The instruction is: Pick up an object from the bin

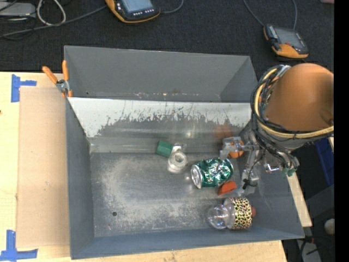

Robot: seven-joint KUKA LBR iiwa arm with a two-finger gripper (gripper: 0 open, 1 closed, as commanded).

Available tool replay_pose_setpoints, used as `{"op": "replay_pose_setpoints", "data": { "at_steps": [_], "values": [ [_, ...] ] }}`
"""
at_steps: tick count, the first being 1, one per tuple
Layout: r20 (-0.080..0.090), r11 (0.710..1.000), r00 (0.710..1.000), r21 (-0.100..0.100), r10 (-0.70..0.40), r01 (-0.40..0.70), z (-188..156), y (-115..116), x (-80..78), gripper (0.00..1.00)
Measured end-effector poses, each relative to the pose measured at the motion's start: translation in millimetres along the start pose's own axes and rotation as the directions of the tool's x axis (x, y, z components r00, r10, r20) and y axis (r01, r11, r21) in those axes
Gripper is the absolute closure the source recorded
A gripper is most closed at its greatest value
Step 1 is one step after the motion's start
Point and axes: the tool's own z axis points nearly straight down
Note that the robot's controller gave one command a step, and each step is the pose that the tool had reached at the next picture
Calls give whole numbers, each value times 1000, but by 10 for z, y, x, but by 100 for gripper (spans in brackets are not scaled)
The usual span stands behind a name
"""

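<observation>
My gripper (250,174) low at right side of grey metal bin (136,201), just beside crushed green metal can (212,173). Grip width, any hold: cannot tell.

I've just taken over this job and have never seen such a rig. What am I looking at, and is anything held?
One camera looks down into a grey metal bin from above, slightly from one side. The big orange-covered shape at the right is the robot arm's wrist, ringed with cables. Its jaws hang below it, over the bin's right part. Nearest them lies a crushed green drink can. Toward the front lies a clear plastic cup with a leopard-print band. Further left sit a small green cap and a clear ring-shaped piece. Whether anything is held I cannot tell.
</observation>
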Motion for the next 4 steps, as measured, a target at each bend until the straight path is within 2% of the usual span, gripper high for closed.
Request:
{"op": "replay_pose_setpoints", "data": {
  "at_steps": [1, 2, 3, 4],
  "values": [
    [-3, 998, 998, -3, -68, 68, 318, -77, 76, 0],
    [3, 994, 994, 1, 112, -112, 1166, -642, 89, 100],
    [3, 994, 994, 0, 112, -112, 1165, -641, 89, 100],
    [-6, 990, 990, -1, 138, -138, 1124, -645, 37, 100]
  ]
}}
